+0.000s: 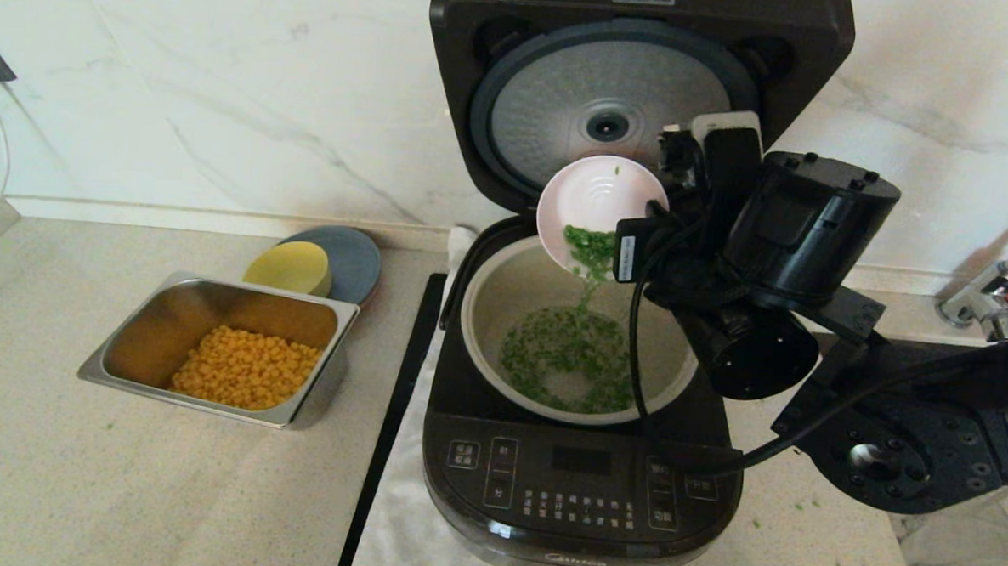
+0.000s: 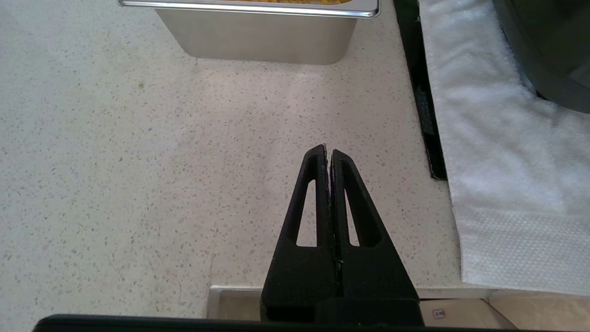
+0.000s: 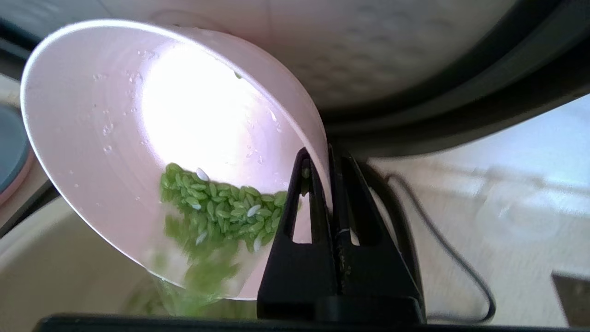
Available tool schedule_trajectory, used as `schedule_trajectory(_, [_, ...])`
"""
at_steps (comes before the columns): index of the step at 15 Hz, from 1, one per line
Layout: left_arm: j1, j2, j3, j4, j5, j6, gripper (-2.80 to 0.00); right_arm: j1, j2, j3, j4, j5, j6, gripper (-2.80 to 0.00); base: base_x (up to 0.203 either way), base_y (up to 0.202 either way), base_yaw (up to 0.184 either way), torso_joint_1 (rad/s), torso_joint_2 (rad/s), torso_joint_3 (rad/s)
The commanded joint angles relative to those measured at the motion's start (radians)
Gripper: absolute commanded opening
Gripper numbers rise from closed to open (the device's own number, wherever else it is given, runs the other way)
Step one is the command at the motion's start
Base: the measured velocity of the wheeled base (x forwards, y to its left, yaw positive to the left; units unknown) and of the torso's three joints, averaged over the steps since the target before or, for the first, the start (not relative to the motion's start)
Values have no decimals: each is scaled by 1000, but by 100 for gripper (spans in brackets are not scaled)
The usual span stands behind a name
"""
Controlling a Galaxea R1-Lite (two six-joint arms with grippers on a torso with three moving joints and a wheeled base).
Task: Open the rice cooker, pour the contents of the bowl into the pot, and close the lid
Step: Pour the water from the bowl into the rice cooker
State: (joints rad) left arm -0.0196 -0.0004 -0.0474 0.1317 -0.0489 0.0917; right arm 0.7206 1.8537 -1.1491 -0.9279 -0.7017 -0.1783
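Observation:
The black rice cooker [image 1: 576, 490] stands open, its lid [image 1: 605, 109] raised against the wall with the dimpled silver disc facing me. My right gripper [image 3: 322, 157] is shut on the rim of the small pink-lined bowl [image 1: 597, 198], one finger inside and one outside. The bowl [image 3: 138, 138] is tipped steeply over the pale pot [image 1: 504, 291]. Green bits [image 3: 216, 203] slide off its lower edge and fall; more green bits [image 1: 565, 354] lie in liquid in the pot. My left gripper [image 2: 328, 151] hangs shut and empty over the counter, left of the cooker.
A steel tray [image 1: 171, 302] with yellow corn [image 1: 245, 365] sits left of the cooker, with a yellow dish [image 1: 288, 267] on a grey plate [image 1: 356, 255] behind it. A white cloth [image 2: 498, 152] lies under the cooker. A tap [image 1: 993, 283] stands at the far right.

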Motion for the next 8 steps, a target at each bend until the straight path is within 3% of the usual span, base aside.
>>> schedule_trajectory(1, [0,-1,0,0,0,0,-280,1,48,30,-173,-11,-98,-280,0,0,0,0,0,0])
schedule_trajectory(4, [0,-1,0,2,0,0,-280,17,74,58,-324,-23,-206,-280,0,0,0,0,0,0])
schedule_trajectory(8, [0,-1,0,0,0,0,-280,28,56,74,-331,-40,-207,-280,0,0,0,0,0,0])
